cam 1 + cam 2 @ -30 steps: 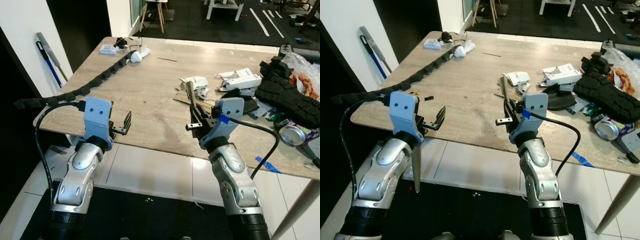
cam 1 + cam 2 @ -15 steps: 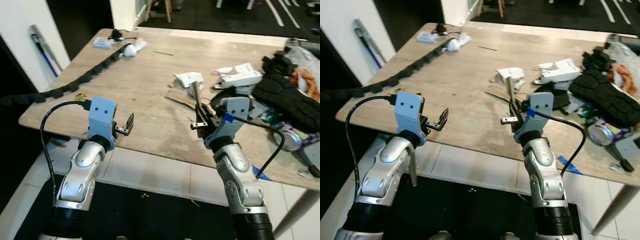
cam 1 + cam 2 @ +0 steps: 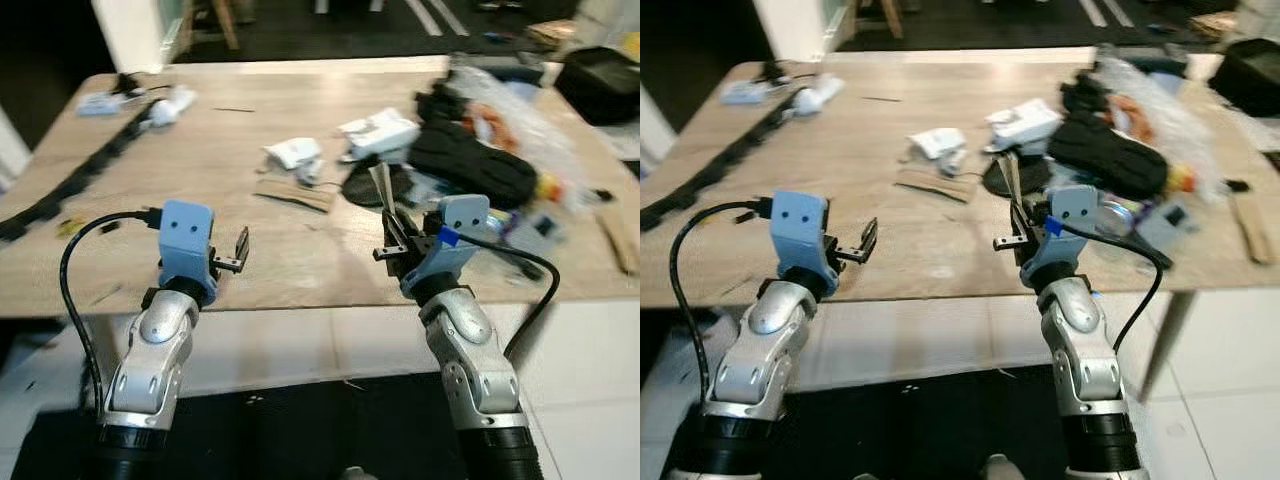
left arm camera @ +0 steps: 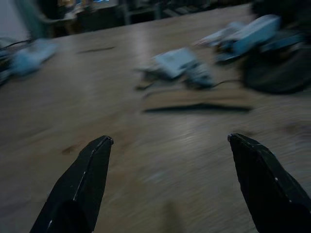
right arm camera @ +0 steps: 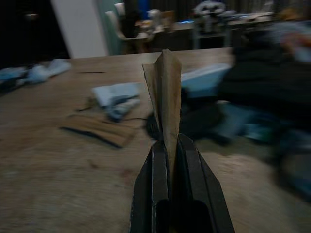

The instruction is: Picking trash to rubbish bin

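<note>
Wooden table (image 3: 250, 235) strewn with clutter (image 3: 430, 160)

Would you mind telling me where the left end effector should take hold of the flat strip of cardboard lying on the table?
Probably across its narrow width near one end, coming down from above. The cardboard strip lies flat and long on the table, so its sides offer little. The left end effector is open; the near end sits away from the white packets.

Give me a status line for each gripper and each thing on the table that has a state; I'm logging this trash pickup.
right gripper: shut on a strip of brown paper, held upright above the table edge.
left gripper: open, nothing between its fingers, over the wooden table.
flat brown cardboard piece: lying flat on the table, untouched.
crumpled white wrapper: lying beyond the cardboard.
</note>
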Available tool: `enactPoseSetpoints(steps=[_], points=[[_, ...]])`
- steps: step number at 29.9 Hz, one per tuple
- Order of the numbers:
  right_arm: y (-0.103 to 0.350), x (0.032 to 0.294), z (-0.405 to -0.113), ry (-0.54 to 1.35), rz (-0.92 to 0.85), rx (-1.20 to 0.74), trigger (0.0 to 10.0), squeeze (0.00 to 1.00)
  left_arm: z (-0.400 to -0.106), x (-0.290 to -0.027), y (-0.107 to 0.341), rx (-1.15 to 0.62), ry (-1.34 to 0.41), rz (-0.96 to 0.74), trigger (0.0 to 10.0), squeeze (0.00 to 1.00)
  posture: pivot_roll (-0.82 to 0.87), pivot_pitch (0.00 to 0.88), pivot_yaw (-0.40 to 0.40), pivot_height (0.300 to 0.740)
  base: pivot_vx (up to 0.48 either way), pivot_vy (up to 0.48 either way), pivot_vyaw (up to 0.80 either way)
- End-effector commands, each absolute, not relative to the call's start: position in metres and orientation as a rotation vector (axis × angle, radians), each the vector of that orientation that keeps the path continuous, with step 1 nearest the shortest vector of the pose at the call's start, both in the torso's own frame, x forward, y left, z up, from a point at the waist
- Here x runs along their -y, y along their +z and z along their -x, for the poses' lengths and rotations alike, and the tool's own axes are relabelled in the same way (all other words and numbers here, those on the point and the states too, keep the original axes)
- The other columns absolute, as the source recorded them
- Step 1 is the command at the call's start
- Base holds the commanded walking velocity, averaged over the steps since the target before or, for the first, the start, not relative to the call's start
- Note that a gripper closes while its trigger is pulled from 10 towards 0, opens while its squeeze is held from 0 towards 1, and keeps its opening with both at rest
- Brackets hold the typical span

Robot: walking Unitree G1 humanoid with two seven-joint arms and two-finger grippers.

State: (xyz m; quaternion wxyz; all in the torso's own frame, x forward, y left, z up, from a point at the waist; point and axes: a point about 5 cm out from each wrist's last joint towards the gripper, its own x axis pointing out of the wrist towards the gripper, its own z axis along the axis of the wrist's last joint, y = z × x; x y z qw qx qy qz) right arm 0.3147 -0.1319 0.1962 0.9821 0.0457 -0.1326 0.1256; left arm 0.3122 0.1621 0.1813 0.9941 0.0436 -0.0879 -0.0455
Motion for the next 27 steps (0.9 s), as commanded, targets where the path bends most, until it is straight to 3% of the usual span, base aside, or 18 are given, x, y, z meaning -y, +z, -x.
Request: enactPoseSetpoints(steps=[1,27], points=[[0.197,0.130,-0.310,0.266,-0.079,0.289,10.0,0.00,-0.309,-0.166,0.178,0.173,-0.065,-0.062,10.0,0.00,0.02,0.140,0.022,0.740,0.000,0.000,-0.80],[0.149,0.142,-0.303,0.186,-0.072,0.151,10.0,0.00,-0.314,-0.163,0.179,0.165,-0.156,-0.109,10.0,0.00,0.04,0.120,0.063,0.740,0.000,0.000,-0.80]])
